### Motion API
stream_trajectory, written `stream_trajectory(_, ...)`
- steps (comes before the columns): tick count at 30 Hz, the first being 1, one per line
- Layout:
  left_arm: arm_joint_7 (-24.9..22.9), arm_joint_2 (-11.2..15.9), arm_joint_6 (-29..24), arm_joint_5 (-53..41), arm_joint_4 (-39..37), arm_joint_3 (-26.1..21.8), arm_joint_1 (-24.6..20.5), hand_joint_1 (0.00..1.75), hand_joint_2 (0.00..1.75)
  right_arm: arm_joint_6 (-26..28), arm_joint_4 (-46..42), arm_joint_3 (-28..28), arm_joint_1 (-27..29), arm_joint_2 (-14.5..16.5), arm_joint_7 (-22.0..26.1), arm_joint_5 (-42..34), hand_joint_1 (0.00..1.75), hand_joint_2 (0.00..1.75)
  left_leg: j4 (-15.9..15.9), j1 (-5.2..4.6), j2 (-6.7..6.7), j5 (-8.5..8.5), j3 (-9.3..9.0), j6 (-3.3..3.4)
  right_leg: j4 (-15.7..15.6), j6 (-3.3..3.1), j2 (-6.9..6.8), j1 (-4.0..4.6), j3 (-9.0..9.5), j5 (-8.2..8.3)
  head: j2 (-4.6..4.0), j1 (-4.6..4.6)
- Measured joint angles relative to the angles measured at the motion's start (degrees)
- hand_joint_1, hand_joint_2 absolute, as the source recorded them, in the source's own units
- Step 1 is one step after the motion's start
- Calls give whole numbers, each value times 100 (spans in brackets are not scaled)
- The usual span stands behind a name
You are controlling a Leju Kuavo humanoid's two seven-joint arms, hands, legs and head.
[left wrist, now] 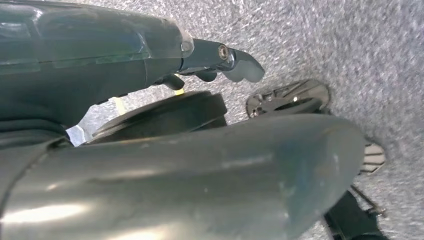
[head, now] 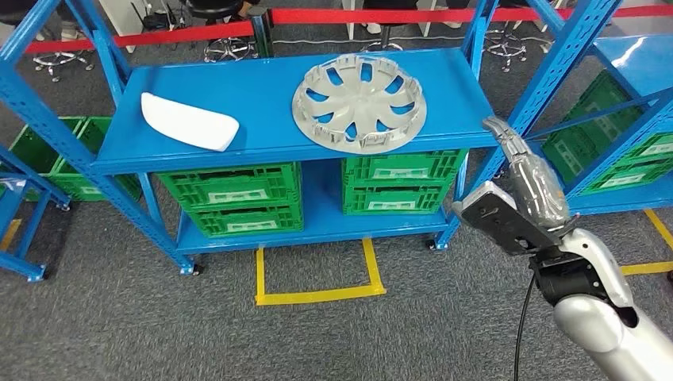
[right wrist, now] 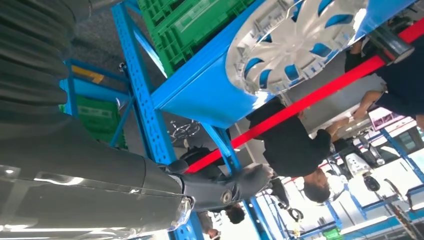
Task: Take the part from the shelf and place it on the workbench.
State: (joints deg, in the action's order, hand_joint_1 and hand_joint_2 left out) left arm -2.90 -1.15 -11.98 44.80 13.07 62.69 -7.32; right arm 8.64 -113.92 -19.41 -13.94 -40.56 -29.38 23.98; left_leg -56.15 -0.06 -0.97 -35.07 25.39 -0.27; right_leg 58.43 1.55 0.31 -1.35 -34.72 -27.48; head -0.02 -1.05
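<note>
A silver wheel cover (head: 359, 104) lies flat on the right half of the blue shelf's top board (head: 262, 95). A white curved part (head: 189, 121) rests on the left half. My right hand (head: 530, 178) is raised just off the shelf's right front corner, fingers stretched out and holding nothing, a short way right of the wheel cover. The right wrist view has the wheel cover (right wrist: 295, 40) beyond my right hand (right wrist: 150, 185), apart from it. In the left wrist view my left hand (left wrist: 200, 150) hangs over the grey floor, thumb and fingers apart, with nothing in it.
Green crates (head: 238, 198) fill the shelf's lower board. A yellow taped square (head: 317, 295) marks the floor in front. Another blue rack with green crates (head: 627, 135) stands close on the right. A red barrier tape (head: 190, 33) runs behind, with people (right wrist: 295, 145) beyond it.
</note>
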Motion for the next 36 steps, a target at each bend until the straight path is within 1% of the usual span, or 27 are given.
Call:
stream_trajectory(1, -1, 0, 3, 0, 1, 0, -1, 0, 0, 14, -3, -3, 8, 3, 1, 1, 0, 175, -92, 6, 18, -55, 33, -33, -18, -29, -3, -7, 24, -16, 0, 23)
stream_trajectory(2, -3, -1, 7, -1, 1, 0, -4, 0, 0, 26, -7, -5, 10, 5, 1, 2, 0, 175, -296, 12, 45, -148, 136, -62, -37, -55, -11, -15, 56, -29, 0, 49)
stream_trajectory(3, -8, -2, 9, -2, 1, 0, -6, 0, 0, 36, -10, -9, 15, 9, 2, 3, 0, 175, -625, 19, 76, -273, 325, -82, -51, -80, -21, -17, 82, -44, -1, 74)
stream_trajectory(5, -17, -3, 11, -4, 1, 0, 3, 0, 0, 43, -10, -31, 39, 20, 2, 4, 0, 175, -1419, 25, 103, -483, 860, -100, -57, -117, -36, -12, 119, -80, -1, 123)
stream_trajectory(6, -21, -3, 11, -4, 0, 0, 15, 0, 0, 45, -10, -45, 58, 25, 2, 4, 0, 175, -1664, 28, 104, -468, 1078, -102, -57, -126, -37, -9, 142, -102, -1, 136)
stream_trajectory(7, -23, -2, 11, -4, 0, 0, 25, 0, 0, 45, -10, -59, 74, 31, 2, 4, 0, 175, -1707, 33, 103, -334, 1200, -99, -55, -128, -34, -9, 175, -127, -1, 147)
stream_trajectory(8, -26, -1, 11, -4, 0, 0, 32, 0, 0, 45, -10, -67, 84, 36, 2, 4, 0, 175, -1529, 39, 102, -86, 1209, -91, -52, -121, -29, -10, 217, -157, -1, 157)
stream_trajectory(9, -27, 0, 11, -5, -1, 0, 35, 0, 0, 45, -10, -72, 88, 43, 2, 4, 0, 175, -1202, 46, 101, 209, 1140, -78, -49, -106, -23, -13, 264, -191, -1, 168)
stream_trajectory(10, -27, 0, 11, -5, -1, 0, 36, 0, 0, 45, -10, -75, 88, 49, 2, 4, 0, 175, -903, 47, 103, 428, 1051, -63, -47, -82, -16, -9, 305, -223, -1, 182)
stream_trajectory(11, -27, -1, 11, -5, -2, -1, 35, 0, 0, 44, -10, -76, 86, 52, 2, 4, 0, 175, -636, 45, 105, 554, 956, -45, -41, -52, -8, -4, 327, -249, -1, 196)
stream_trajectory(12, -28, -1, 11, -6, -2, -1, 32, 0, 0, 43, -9, -76, 85, 54, 2, 4, 0, 175, -479, 39, 108, 575, 898, -20, -40, -20, -2, 1, 329, -262, -1, 205)
stream_trajectory(15, -40, -3, 10, -9, -2, -2, 29, 0, 0, 43, -8, -73, 80, 53, 2, 7, 0, 175, -361, 34, 116, 499, 848, 67, -66, 68, 0, -4, 318, -267, -1, 188)
stream_trajectory(17, -45, -5, 9, -11, -2, -2, 31, 0, 0, 43, -8, -70, 66, 49, 2, 9, 0, 175, -328, 48, 113, 505, 820, 126, 114, 115, -10, -11, 241, -398, -1, 139)
stream_trajectory(18, -45, -8, 9, -11, -2, -2, 29, 0, 0, 43, -8, -69, 63, 49, 1, 10, 0, 175, -318, 49, 107, 502, 803, 151, 376, 130, -13, -12, 115, -533, -1, 105)
stream_trajectory(20, -45, -15, 9, -12, -2, -2, 29, 0, 0, 42, -5, -73, 69, 52, 1, 10, 0, 175, -318, 21, 89, 478, 780, 198, 1117, 140, -14, -9, -274, -822, -1, 29)
stream_trajectory(21, -46, -16, 9, -12, -2, -2, 32, 0, 0, 41, -3, -76, 78, 54, 1, 10, 0, 175, -318, 0, 80, 463, 763, 217, 1404, 134, -14, -7, -440, -880, -1, 2)
stream_trajectory(22, -47, -16, 9, -12, -2, -2, 34, 0, 0, 41, -2, -78, 82, 54, 2, 10, 0, 175, -318, -25, 74, 446, 740, 237, 1507, 113, -15, 1, -525, -829, -1, -21)
stream_trajectory(23, -48, -17, 9, -12, -2, -2, 34, 0, 0, 41, 0, -78, 83, 54, 2, 10, 0, 175, -318, -50, 71, 427, 709, 251, 1394, 74, -14, 19, -508, -662, -1, -42)
stream_trajectory(25, -49, -26, 9, -12, -1, -2, 30, 0, 0, 41, -1, -74, 79, 50, 2, 10, 0, 175, -314, -87, 68, 381, 640, 267, 745, -67, -9, 86, -255, -215, -1, -60)
stream_trajectory(26, -49, -32, 9, -13, -2, -2, 25, 0, 0, 41, -2, -73, 78, 48, 2, 10, 0, 175, -314, -100, 67, 361, 623, 264, 434, -139, -13, 123, -124, -73, -1, -48)
stream_trajectory(27, -49, -42, 9, -13, -1, -2, 20, 0, 0, 40, -5, -71, 71, 40, 2, 11, 0, 175, -313, -101, 61, 349, 622, 252, 214, -199, -21, 156, -26, -23, -1, -42)
stream_trajectory(28, -49, -53, 9, -14, 1, -2, 17, 0, 0, 41, -7, -69, 64, 34, 2, 11, 0, 175, -306, -94, 51, 344, 632, 232, 112, -238, -30, 180, 22, -42, -1, -37)
stream_trajectory(30, -51, -66, 10, -15, 2, -2, 13, 0, 0, 41, -9, -68, 53, 21, 2, 13, 0, 175, -291, -84, 33, 333, 636, 181, -21, -253, -43, 189, 80, -53, -1, -54)
stream_trajectory(32, -57, -66, 14, -16, 1, -2, 9, 0, 0, 40, -9, -69, 47, 22, 2, 13, 0, 175, -413, -76, 62, 239, 679, 114, -155, -243, -55, 152, 158, -19, -1, -43)
stream_trajectory(34, -66, -59, 18, -16, -1, -2, 7, 0, 0, 38, -8, -74, 36, 33, 2, 13, 0, 175, -940, -41, 109, -16, 956, 32, -231, -233, -70, 113, 220, -7, -1, 13)
stream_trajectory(35, -70, -56, 20, -16, -2, -2, 10, 0, 0, 37, -7, -77, 34, 41, 2, 13, 0, 175, -1302, -12, 119, -152, 1174, -5, -234, -229, -74, 98, 229, -16, -1, 46)
stream_trajectory(36, -72, -53, 20, -16, -3, -2, 14, 0, 0, 37, -5, -79, 35, 50, 2, 11, 0, 175, -1601, 19, 118, -221, 1373, -43, -230, -219, -76, 83, 236, -28, -1, 70)
